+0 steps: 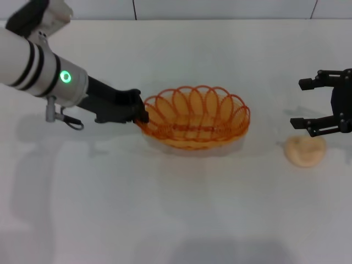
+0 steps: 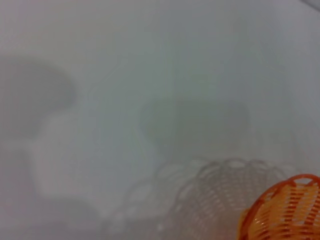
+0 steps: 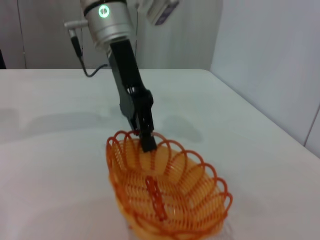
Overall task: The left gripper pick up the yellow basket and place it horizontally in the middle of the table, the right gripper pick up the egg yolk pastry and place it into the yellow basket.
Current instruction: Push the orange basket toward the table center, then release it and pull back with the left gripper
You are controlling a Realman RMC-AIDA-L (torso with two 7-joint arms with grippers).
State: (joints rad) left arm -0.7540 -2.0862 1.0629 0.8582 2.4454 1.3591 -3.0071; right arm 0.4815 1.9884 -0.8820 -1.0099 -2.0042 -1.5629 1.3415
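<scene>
Head view, scalloped orange-yellow basket [image 1: 193, 118], upright

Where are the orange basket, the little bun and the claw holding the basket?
yellow basket [image 1: 193, 127], head view, woven floor.
egg yolk pastry [image 1: 305, 151], head view, top of dome.
left gripper [image 1: 144, 115], head view, fingertips clamped on basket's rim.

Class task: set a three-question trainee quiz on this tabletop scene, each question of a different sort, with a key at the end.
1. True or false: the egg yolk pastry lies inside the yellow basket.
2. Which gripper is at the basket's rim? A) left gripper B) right gripper C) neither
3. Fill in: the right gripper hangs open just above the ____.

Key
1. False: it lies on the table, to the right of the basket.
2. A: it grips the basket's left end.
3. pastry
</scene>
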